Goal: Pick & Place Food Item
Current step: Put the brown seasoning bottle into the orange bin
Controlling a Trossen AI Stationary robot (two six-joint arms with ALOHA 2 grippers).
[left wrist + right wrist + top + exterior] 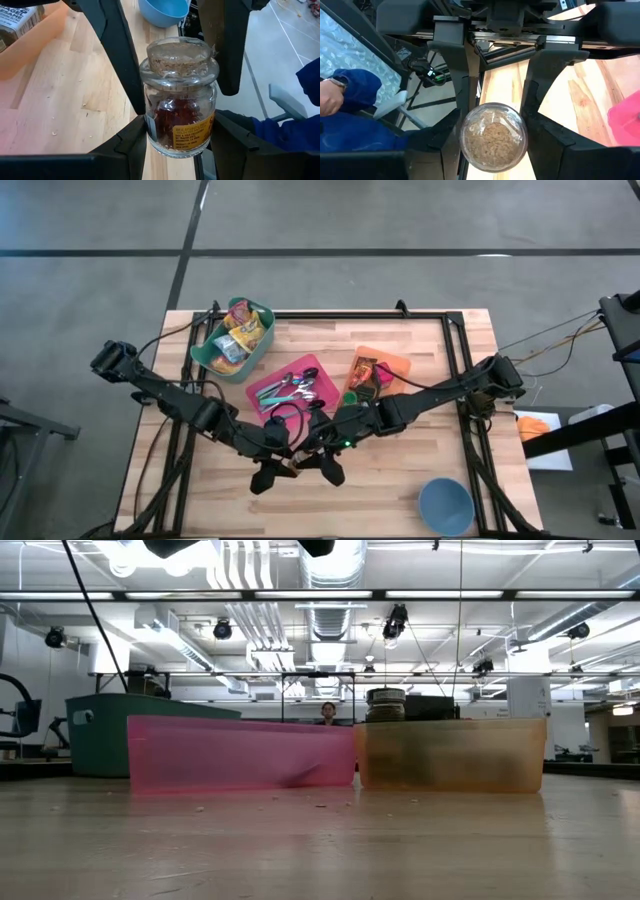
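Glass jar [181,97] holds red and tan food.

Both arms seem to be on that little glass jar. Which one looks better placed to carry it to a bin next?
Probably the right: its fingers bracket the glass jar of red spice by the cork-filled lid, though whether it grips is unclear. The left gripper still clamps the body, but is about to let go.

Looking level across your pale wooden tabletop [320,850], you see a translucent pink plastic bin [240,754] at nine o'clock from centre, just beside a translucent orange plastic bin [452,754] at three o'clock. A dark green plastic tub [100,732] stands behind the pink one at its nine o'clock side. A person [327,713] shows far behind, above the gap.
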